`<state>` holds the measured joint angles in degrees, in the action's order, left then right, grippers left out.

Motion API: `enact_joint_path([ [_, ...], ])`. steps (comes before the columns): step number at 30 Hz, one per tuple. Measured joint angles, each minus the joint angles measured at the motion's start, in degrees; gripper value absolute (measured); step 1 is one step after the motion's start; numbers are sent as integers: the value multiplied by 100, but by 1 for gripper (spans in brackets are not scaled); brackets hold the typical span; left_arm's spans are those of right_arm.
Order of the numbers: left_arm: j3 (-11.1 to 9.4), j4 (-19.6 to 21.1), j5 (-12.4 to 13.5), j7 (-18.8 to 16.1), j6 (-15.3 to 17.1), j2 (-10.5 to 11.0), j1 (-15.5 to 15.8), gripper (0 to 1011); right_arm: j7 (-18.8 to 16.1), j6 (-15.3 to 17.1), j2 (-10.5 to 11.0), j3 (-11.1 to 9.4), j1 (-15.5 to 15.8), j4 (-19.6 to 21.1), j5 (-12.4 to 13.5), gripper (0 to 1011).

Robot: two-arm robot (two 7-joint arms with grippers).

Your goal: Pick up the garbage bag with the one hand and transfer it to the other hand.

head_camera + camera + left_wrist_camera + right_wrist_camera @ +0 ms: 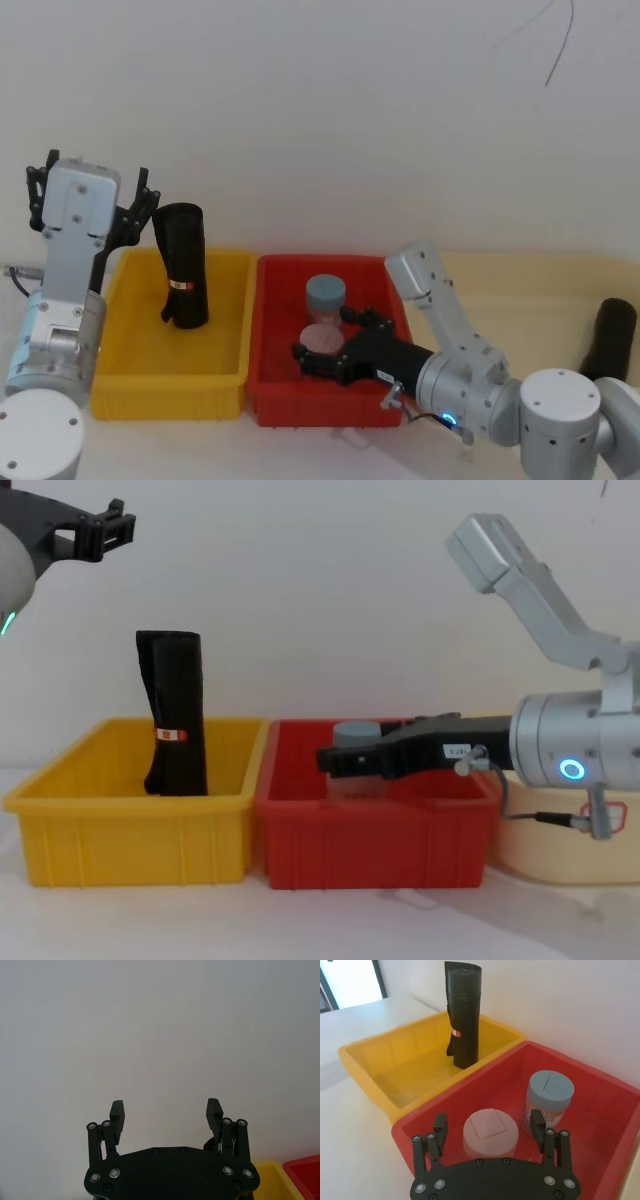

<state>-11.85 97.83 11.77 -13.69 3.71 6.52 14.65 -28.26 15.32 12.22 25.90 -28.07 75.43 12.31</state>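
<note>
Your garbage bag (181, 265) stands upright in the yellow bin (140, 385), near its back wall, with its top well above the rim. In the chest view the bin's front wall hides the base of the roll, so you see it only from well below the red-and-white label band (171, 735) upward. In the right wrist view the roll (464, 1015) shows down to the bin floor, with a loose flap of plastic at its lower side.

Your left gripper (88, 205) is raised high beside the yellow bin, above and to the left of the roll, touching nothing. Its fingers (118, 1110) stand wide apart against the blank wall in the left wrist view. In the chest view it is cut off at the top left corner, where you get little more than one finger pair (100, 530) and part of the wrist.

Your right gripper (335, 350) reaches low over the red bin (270, 395), pointing toward the yellow one. Its fingers (440, 1122) are spread, one on each side of the pink-capped jar (490, 1133) without clamping it. The grey-capped jar (549, 1095) stands just beyond, partly hidden behind one finger. In the chest view the gripper body, with its small white sticker (456, 750), covers most of that grey-capped jar, and the pink one is hard to make out.
</note>
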Motion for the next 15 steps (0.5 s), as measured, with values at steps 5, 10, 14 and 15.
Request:
enact_joint_path([
  [5,2,2,3,-3,1,0,-1,1001,10,112,-72,-20,-77,-105,98,1000],
  [10,3,2,4,-6,1,-1,-2,1001,14,133,-97,11,-141,-187,118,999],
  [14,3,2,4,-7,0,-1,-1,1002,18,98,-100,74,-187,-270,98,1000],
  [15,3,2,4,-7,0,-1,-1,1001,19,86,-100,81,-192,-280,90,1000],
])
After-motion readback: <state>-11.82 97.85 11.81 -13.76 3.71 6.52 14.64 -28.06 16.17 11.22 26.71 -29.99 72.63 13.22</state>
